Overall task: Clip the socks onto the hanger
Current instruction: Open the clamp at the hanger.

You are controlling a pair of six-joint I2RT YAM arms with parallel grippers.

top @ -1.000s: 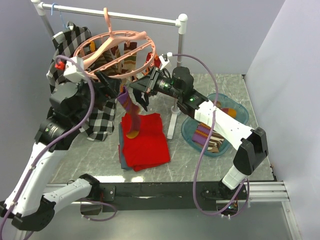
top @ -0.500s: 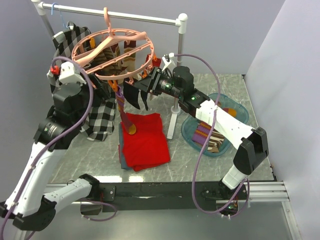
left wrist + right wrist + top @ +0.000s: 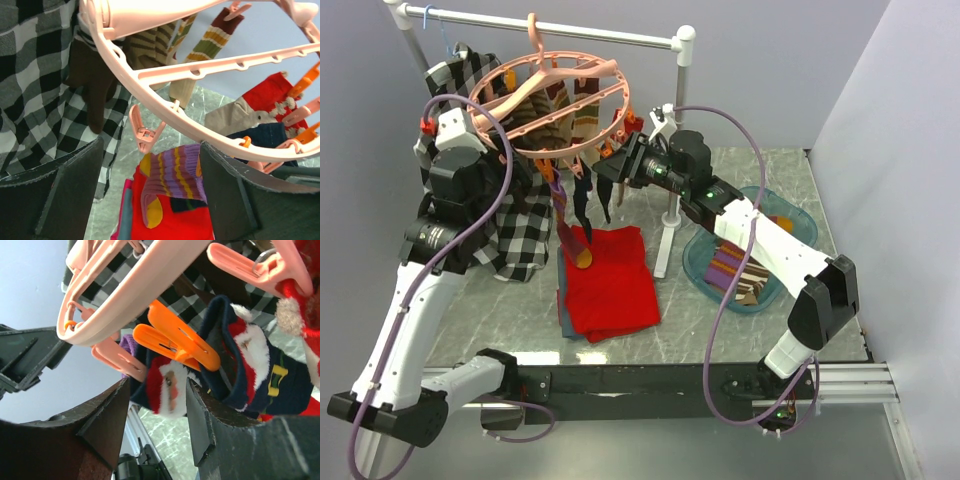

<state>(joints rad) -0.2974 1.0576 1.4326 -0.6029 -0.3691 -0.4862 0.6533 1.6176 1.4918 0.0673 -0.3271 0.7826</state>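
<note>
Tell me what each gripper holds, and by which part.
Nothing is held. The left gripper is open by the hanger; the right gripper is open beside a navy sock hanging from an orange clip.

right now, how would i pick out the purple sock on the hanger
Find the white rail at the back; the round pink hanger hangs from it. On the hanger's near side the purple sock dangles lowest, over the red cloth: the only purple one, with yellow stripes and orange patches, beside navy socks.
</note>
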